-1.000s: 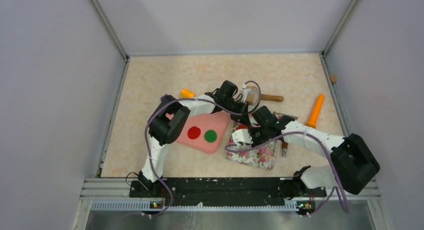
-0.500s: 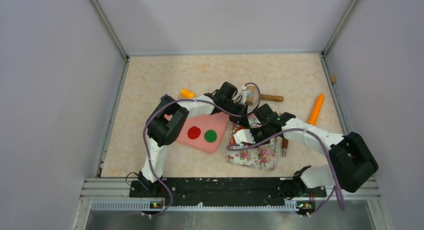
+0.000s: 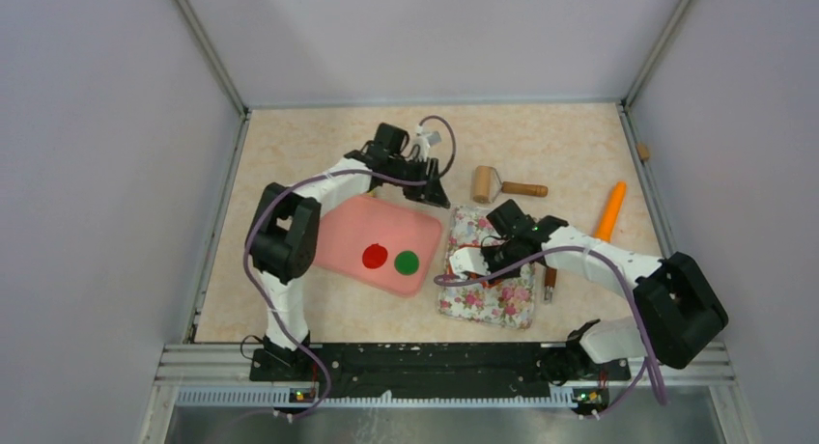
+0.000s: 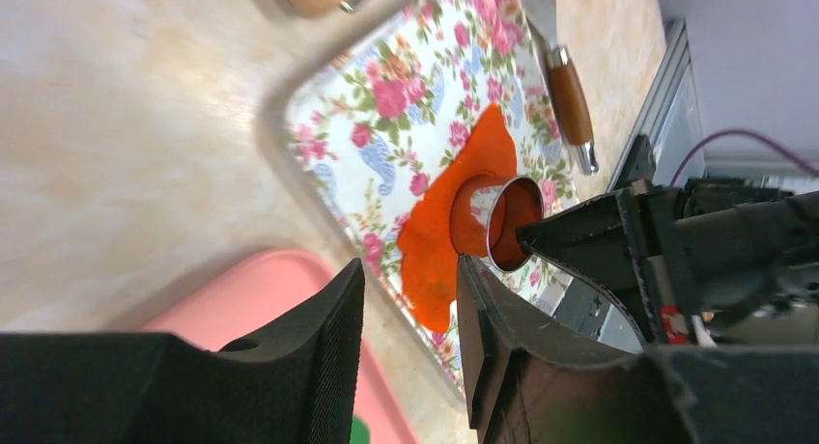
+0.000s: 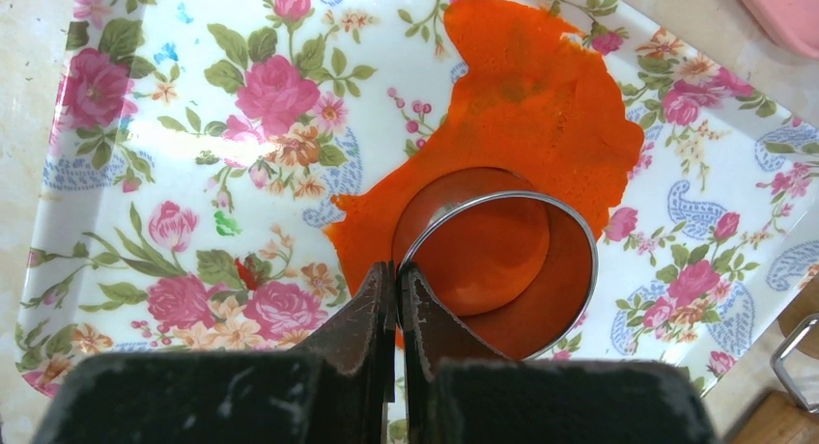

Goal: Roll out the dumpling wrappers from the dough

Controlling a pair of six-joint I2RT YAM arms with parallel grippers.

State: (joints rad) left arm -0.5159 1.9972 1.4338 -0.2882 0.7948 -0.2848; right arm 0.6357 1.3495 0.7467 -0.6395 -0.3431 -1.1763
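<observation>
The right gripper [image 5: 396, 270] pinches the ring cutter [image 5: 568, 270] by its wall, set into the dough [image 5: 541, 97] on the floral tray [image 5: 193, 125]. You appear to be cutting. Next, lift straight up and leave the dough [image 5: 473, 251] behind.

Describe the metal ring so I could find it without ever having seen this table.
Look for the flowered tray right of the pink board. On it lies a flat, ragged sheet of orange-red dough, and the ring stands on it, pinched at its rim by the right arm's fingers. It is the only shiny, open metal hoop there.
</observation>
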